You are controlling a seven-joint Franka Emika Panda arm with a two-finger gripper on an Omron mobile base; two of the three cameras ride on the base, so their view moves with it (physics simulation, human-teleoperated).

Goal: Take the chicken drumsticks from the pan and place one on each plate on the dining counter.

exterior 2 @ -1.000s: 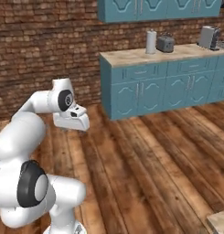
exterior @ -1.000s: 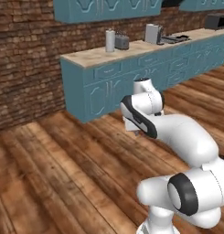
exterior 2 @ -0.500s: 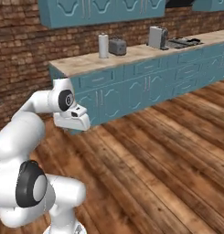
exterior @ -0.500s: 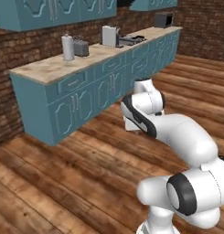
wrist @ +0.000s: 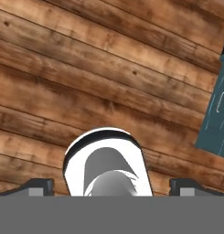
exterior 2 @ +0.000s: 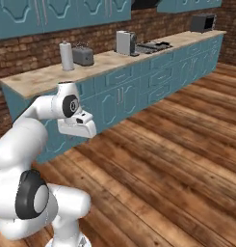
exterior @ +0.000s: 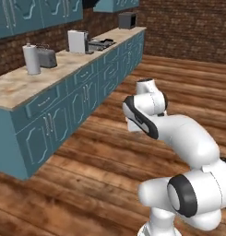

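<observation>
My gripper (wrist: 114,187) is open: its two dark fingertips (wrist: 38,186) stand far apart with nothing between them, pointing down at the wooden floor. My arm is folded close to the base, and the hand (exterior 2: 77,124) hangs in front of the teal wall cabinets. The chicken drumsticks, the plates and the dining counter are out of view. Something lies on the black stovetop (exterior 2: 150,47) far along the wall counter; I cannot tell whether it is the pan.
The wall counter (exterior: 22,83) with its teal base runs along my left. It carries a paper towel roll (exterior: 32,59), a toaster (exterior: 47,57), a pale appliance (exterior: 78,41), the stovetop (exterior: 101,44) and a microwave (exterior: 127,20). Wooden floor (exterior 2: 177,159) lies ahead and right. A teal cabinet corner (wrist: 216,114) is near the hand.
The whole picture has shifted: the base has driven and turned, so the wall counter now runs along the left and looks closer. The arm holds the same folded pose, gripper still open.
</observation>
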